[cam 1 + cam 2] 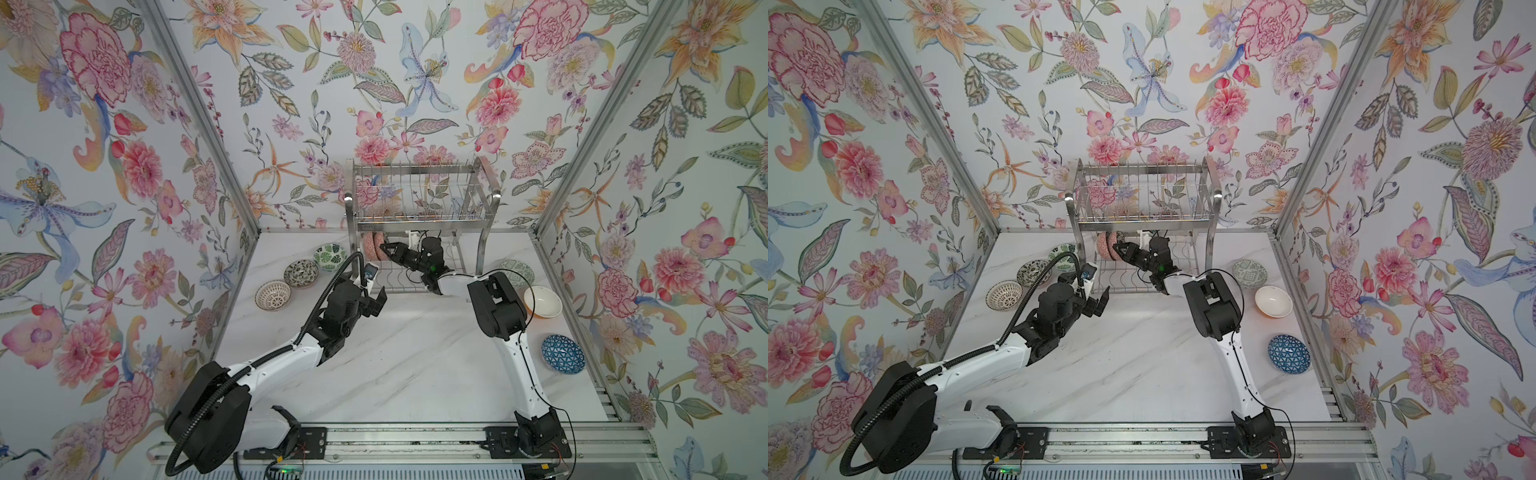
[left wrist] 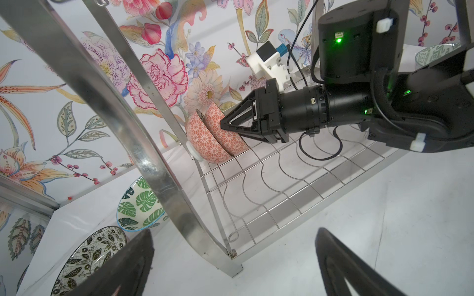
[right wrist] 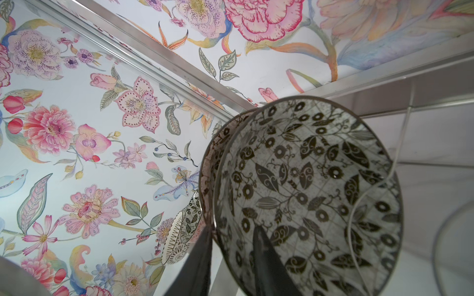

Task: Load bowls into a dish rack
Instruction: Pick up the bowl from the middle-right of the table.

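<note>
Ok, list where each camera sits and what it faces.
Top views: high over the front edge, looking down at the dish rack by the back wall; both arms show.
Left wrist: low by the rack's leg, facing the racked bowls and right gripper; own fingers show.
Right wrist: under the rack's upper tier, facing the bowls' floral insides; own fingers straddle a rim.
Shared: both wrist views show those bowls.

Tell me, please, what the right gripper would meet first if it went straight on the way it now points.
The nearer pink-patterned bowl, standing on the lower tier of the dish rack. The right gripper seems to straddle its rim, so contact looks almost immediate.
</note>
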`<state>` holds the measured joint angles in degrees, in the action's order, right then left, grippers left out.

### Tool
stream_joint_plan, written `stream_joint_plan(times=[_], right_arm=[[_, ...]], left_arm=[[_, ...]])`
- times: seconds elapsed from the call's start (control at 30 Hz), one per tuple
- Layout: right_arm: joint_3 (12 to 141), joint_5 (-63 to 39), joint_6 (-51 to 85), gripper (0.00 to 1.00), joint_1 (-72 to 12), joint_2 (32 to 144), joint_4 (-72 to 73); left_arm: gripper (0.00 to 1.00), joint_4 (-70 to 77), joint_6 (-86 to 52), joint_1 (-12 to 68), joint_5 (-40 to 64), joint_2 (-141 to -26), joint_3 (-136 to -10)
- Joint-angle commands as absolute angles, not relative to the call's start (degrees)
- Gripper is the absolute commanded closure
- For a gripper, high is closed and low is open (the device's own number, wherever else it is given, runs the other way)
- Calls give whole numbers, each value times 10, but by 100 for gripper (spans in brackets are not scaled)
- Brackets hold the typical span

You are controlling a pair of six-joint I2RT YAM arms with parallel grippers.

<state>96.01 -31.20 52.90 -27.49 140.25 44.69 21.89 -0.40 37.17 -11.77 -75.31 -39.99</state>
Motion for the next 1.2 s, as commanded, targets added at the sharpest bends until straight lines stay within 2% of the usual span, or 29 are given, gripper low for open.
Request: stream_joint_plan(times=[0.0, 0.63, 1.17], right_arm=[[945, -316, 508, 69, -270, 1360, 454], [802, -300, 454, 65, -271, 1251, 439], [699, -179, 298, 60, -305, 1098, 238]], left_arm=[[1, 215, -4, 377, -108, -740, -400], [1, 208, -10, 377, -106, -738, -403], [1, 166, -46, 389, -100, -736, -424]])
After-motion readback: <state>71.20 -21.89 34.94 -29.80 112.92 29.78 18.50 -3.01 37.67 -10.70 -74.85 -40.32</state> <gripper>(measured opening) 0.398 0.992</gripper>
